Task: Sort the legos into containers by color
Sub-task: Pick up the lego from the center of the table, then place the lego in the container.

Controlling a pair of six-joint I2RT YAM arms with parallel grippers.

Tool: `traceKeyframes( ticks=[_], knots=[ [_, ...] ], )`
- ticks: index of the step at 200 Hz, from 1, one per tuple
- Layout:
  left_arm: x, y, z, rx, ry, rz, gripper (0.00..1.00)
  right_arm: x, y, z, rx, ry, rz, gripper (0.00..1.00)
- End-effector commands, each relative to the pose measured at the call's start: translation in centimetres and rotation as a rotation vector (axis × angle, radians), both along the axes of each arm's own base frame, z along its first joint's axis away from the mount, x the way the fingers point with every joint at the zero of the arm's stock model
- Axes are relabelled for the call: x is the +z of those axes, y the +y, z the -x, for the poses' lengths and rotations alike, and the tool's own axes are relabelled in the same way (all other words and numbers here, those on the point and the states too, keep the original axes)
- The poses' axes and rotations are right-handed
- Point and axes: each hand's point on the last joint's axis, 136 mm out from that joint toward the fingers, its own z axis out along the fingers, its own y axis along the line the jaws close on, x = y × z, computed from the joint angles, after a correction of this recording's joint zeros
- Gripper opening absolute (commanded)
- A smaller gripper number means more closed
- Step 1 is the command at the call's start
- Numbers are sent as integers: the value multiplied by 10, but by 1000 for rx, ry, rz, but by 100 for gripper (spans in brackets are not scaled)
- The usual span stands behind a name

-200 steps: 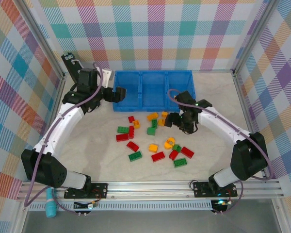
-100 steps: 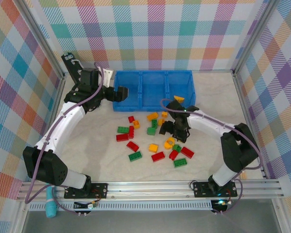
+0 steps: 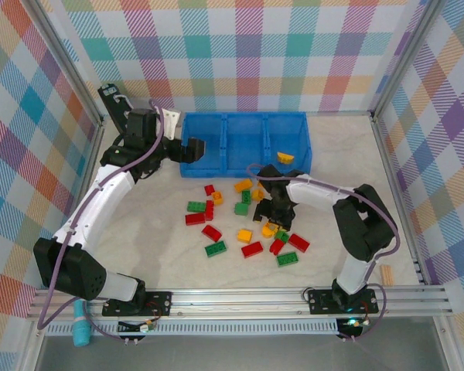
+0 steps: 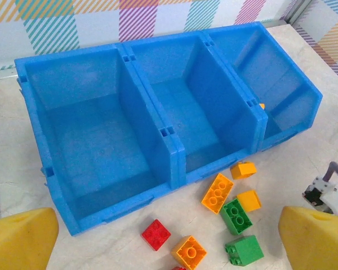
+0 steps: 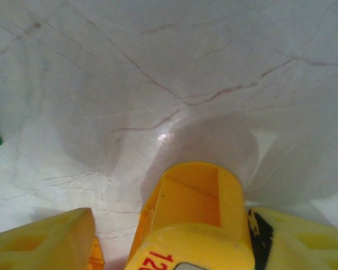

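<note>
Now most of the legos (image 3: 252,249) lie loose on the table (image 3: 162,247), a scatter of red, green and orange-yellow bricks just in front of the blue tray (image 3: 232,169). One orange brick (image 3: 284,157) sits inside the tray's right compartment, near its front wall.

At the tray's left end, the left gripper (image 3: 193,149) hangs above the near edge of the left compartment. In its wrist view the yellow fingers (image 4: 312,242) stand spread wide at the two lower corners of the frame, with nothing between them. Beyond them are the three compartments, and a red brick (image 4: 156,234) and a green brick (image 4: 236,216) lie on the table close to the tray's front wall.

On the right side of the scatter, the right gripper (image 3: 276,212) is low among the bricks. Its wrist view has the yellow fingers (image 5: 186,214) close to the veined table. They are spread, not pinching a brick.
</note>
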Motion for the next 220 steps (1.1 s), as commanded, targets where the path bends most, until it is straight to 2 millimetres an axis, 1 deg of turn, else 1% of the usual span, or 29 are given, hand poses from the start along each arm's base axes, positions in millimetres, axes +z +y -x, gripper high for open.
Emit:
traceKeyframes(
  ticks=[1,26,45,67,80,94,110,119,145,166,178,205,220],
  knots=[
    [-2,-4,8,-11,17,12,100,1,2,4,30,20,19,65],
    [-4,-2,7,-4,19,6,100,-1,-1,5,44,19,32,51],
    [-8,-2,6,-2,27,3,100,2,-1,4,61,7,29,44],
    [-9,-3,5,1,32,4,100,17,-5,-7,103,-57,53,39],
    [-8,-2,4,4,30,1,100,32,-8,-20,136,-115,71,38],
    [-7,-2,2,6,27,-2,100,51,-11,-37,157,-170,78,38],
    [-6,-1,0,10,24,-9,100,68,-16,-56,164,-220,82,38],
    [-5,-1,-1,12,23,-12,100,79,-20,-70,174,-262,87,38],
    [-6,0,-4,18,25,-25,100,102,-38,-109,195,-356,140,39],
    [-6,2,-5,24,27,-42,100,114,-57,-143,213,-424,208,39],
    [-7,3,-7,30,29,-49,100,119,-63,-162,219,-470,227,39],
    [-7,3,-11,33,36,-55,100,122,-73,-210,195,-549,238,39],
    [-7,3,-13,39,42,-57,100,120,-76,-233,174,-574,243,39]
  ],
)
